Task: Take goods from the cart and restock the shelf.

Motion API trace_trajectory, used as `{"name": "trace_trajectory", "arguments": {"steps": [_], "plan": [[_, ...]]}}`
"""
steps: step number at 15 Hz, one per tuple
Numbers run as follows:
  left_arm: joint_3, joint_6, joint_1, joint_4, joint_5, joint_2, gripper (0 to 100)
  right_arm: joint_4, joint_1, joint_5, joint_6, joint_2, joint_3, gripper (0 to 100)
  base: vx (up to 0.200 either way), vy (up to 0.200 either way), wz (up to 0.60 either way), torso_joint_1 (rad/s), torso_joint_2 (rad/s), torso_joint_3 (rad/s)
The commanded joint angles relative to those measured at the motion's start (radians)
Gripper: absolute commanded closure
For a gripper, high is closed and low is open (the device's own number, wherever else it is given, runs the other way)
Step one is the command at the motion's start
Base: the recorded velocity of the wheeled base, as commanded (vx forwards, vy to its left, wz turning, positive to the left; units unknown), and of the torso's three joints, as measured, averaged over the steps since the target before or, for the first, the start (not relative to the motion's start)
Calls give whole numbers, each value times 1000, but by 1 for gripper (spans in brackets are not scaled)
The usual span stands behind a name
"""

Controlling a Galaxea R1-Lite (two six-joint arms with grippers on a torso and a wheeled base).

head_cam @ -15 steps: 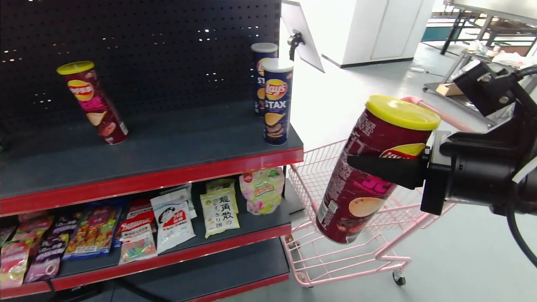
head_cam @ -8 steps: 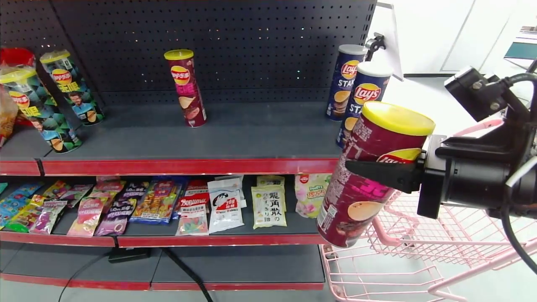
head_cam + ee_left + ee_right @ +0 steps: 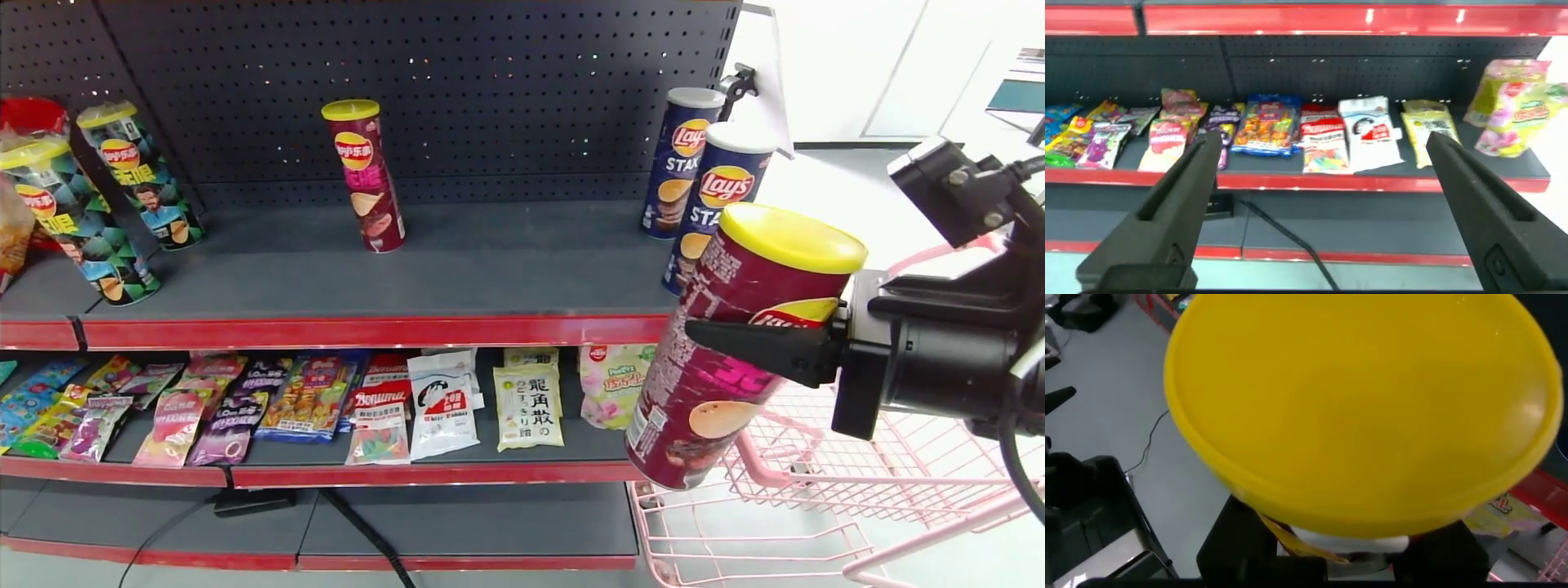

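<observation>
The maroon chip can [image 3: 727, 384] with its yellow lid [image 3: 1364, 400] hangs slightly tilted in the air, clamped around its upper part by the right tool [image 3: 739, 339], one dark finger [image 3: 759, 347] crossing its front. It sits in front of the shelf's right end, above the pink cart [image 3: 784, 490]. On the upper shelf [image 3: 490, 269] a matching can [image 3: 365, 175] stands mid-shelf, with two blue cans [image 3: 718, 204] near the right end. The left tool [image 3: 1323, 204] is spread wide and holds nothing, facing the snack packets [image 3: 1266, 131] on the lower shelf [image 3: 1372, 181].
</observation>
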Motion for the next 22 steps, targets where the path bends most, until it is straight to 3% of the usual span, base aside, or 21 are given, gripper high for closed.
{"name": "trace_trajectory", "arguments": {"steps": [1, 9, 12, 22], "plan": [[0, 0, 0, 0, 1, 1, 0, 1, 1, 0, -4, -5, 0, 100, 0, 200, 0, 2, 12, -7], [0, 0, 0, 0, 1, 1, 0, 1, -10, -4, -65, 9, -27, 100, 0, 200, 0, 2, 2, 4], [0, 0, 0, -2, 1, 1, 0, -1, -52, -3, -65, 7, -32, 100, 0, 200, 0, 2, 4, 2], [0, 0, 0, 0, 1, 1, 0, -1, -94, -23, -65, -17, -35, 100, 0, 0, 0, 0, 0, 0]]}}
